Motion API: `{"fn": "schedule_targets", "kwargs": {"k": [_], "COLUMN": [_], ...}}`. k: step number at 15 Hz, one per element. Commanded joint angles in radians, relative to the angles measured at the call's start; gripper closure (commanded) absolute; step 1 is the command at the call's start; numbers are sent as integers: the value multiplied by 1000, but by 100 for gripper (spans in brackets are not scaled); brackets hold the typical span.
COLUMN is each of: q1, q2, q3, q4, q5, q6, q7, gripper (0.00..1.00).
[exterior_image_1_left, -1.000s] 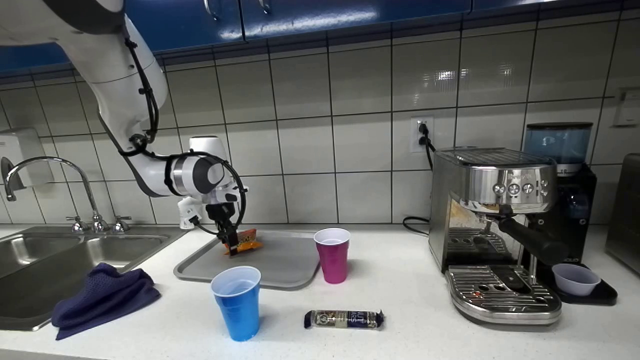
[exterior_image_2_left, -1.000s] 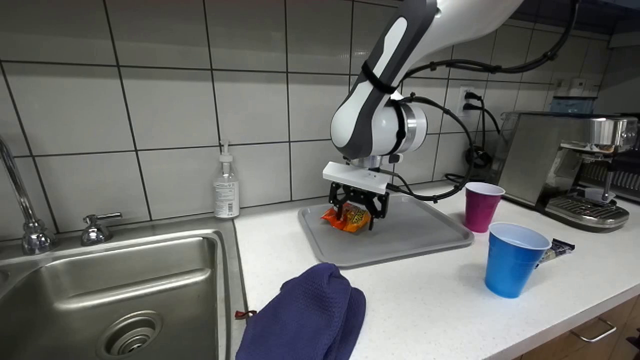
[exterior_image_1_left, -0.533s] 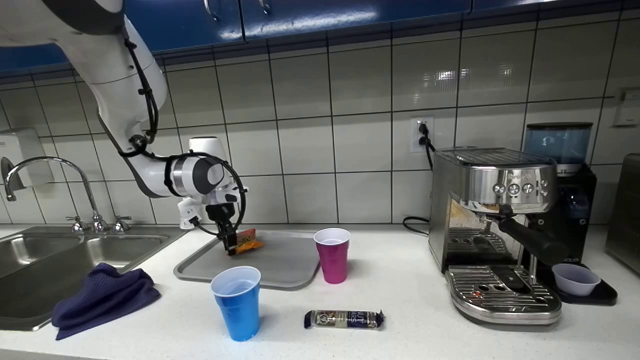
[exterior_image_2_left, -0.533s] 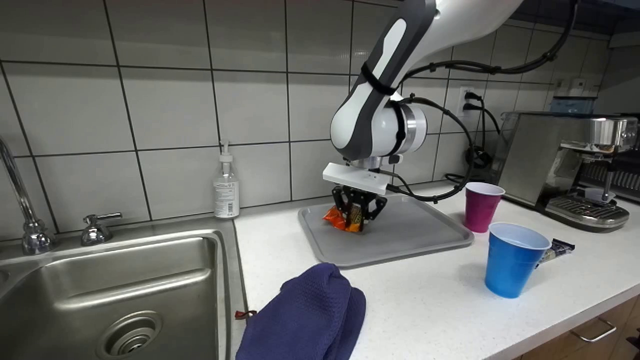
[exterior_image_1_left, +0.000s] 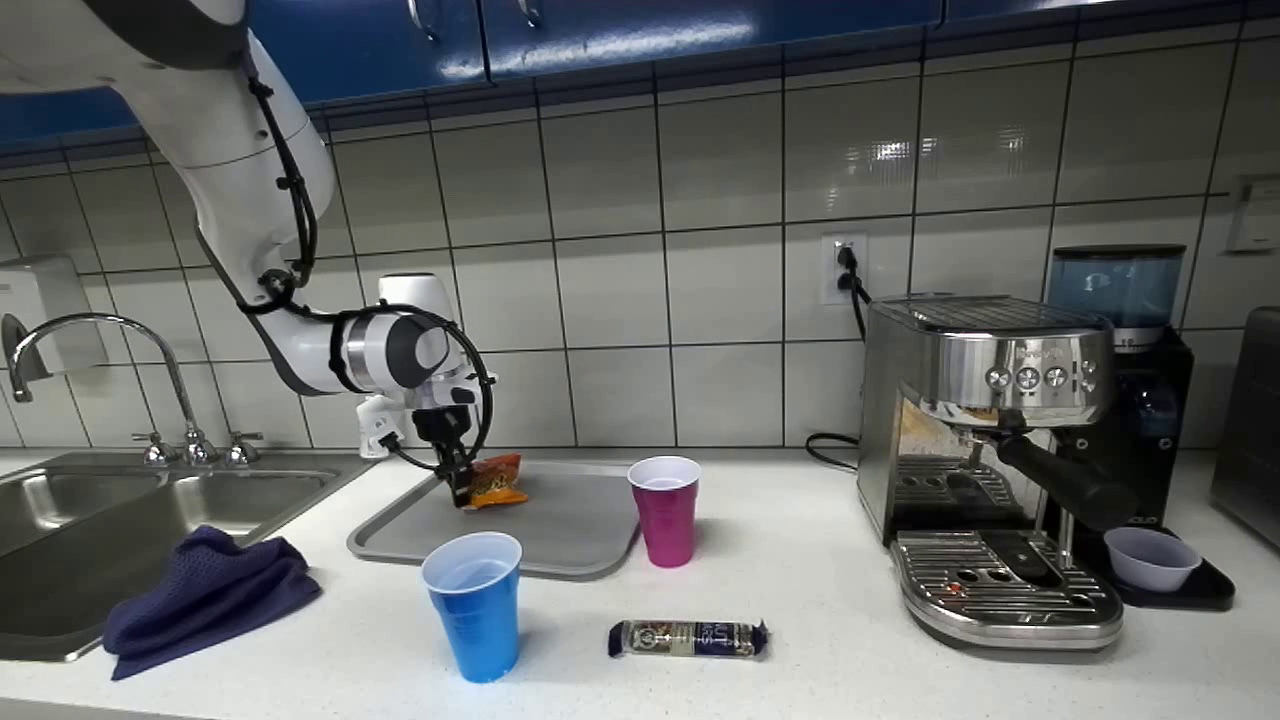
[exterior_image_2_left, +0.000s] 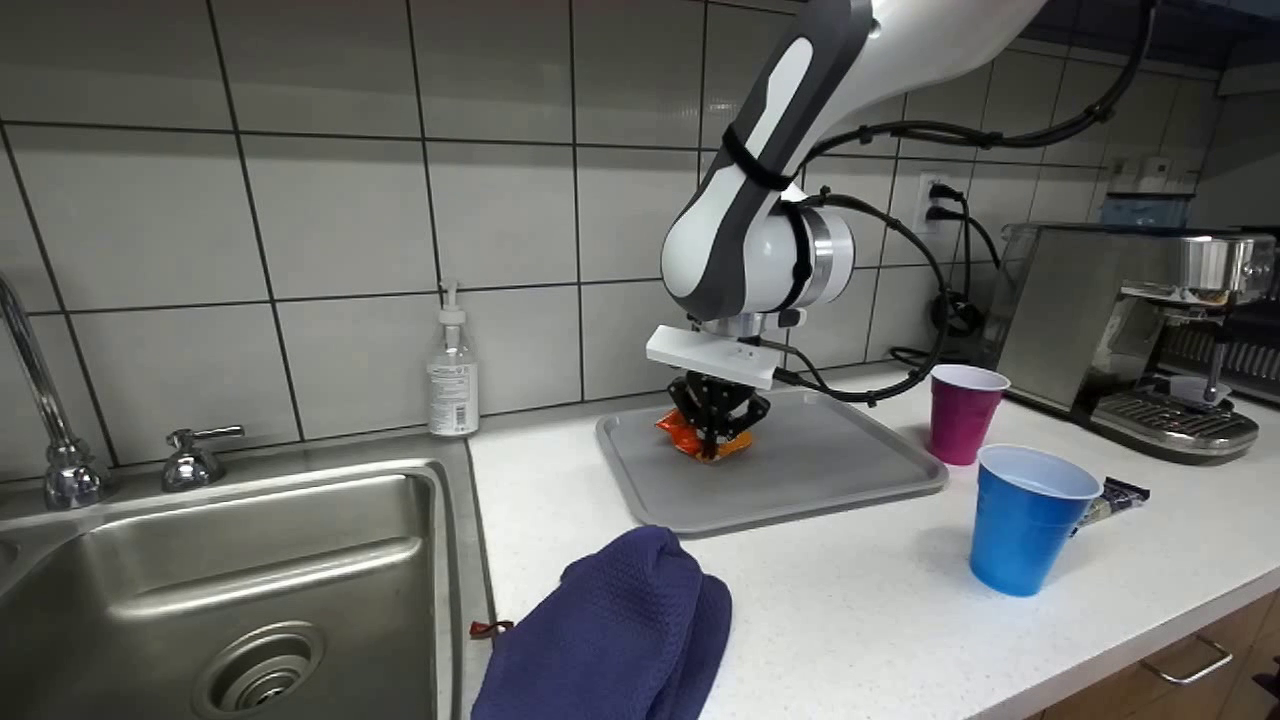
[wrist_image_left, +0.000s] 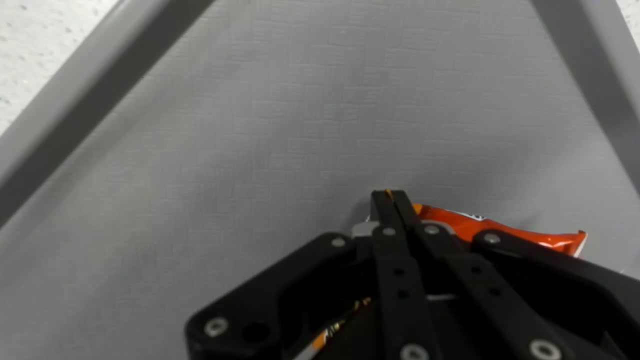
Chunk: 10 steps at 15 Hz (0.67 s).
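Observation:
An orange snack packet (exterior_image_1_left: 497, 480) with yellow print is on the grey tray (exterior_image_1_left: 570, 555), near its back left in this exterior view. My gripper (wrist_image_left: 390, 194) points down over the tray with its fingers together, and a sliver of orange wrapper shows pinched between the tips. To the right of the fingers, the red-orange end of the packet (wrist_image_left: 500, 231) sticks out in the wrist view; its middle is hidden behind the black linkage. In an exterior view the packet (exterior_image_2_left: 683, 434) shows on both sides of the gripper (exterior_image_2_left: 709, 452), bunched around the fingertips.
A magenta cup (exterior_image_1_left: 666, 520) stands by the tray's right edge, a blue cup (exterior_image_1_left: 475, 610) in front of it. Farther out are a wrapped bar (exterior_image_1_left: 690, 638), a purple cloth (exterior_image_1_left: 210, 595), an espresso machine (exterior_image_1_left: 1000, 400), a sink (exterior_image_2_left: 455, 560) and a pump bottle (exterior_image_2_left: 453, 380).
The fingers have gone from wide apart to together, pinching the packet. It has bunched up and shifted slightly, while the arm has stayed in place.

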Motion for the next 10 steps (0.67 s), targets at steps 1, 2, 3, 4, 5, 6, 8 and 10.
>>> {"fn": "schedule_targets", "kwargs": {"k": [1,2,3,4,5,6,8,10], "q1": [9,8,7,6,4,2,-3,-1], "q2": [6,0,-4,-12,-22,-30,-52,-73], "q3": [-11,-10,-10,-10,-9,-8,-1,2], "q4": [16,14,12,8,2,-3,-13,-20], "q5": [-16,-16,-15,-14,-13,-11,-7,-7], "q6": [0,0,1,2,7,14,23,25], "q7": [11,10,9,8,5,2,-8,-9], "gripper": [100,100,100,100,100,100,100,100]}}
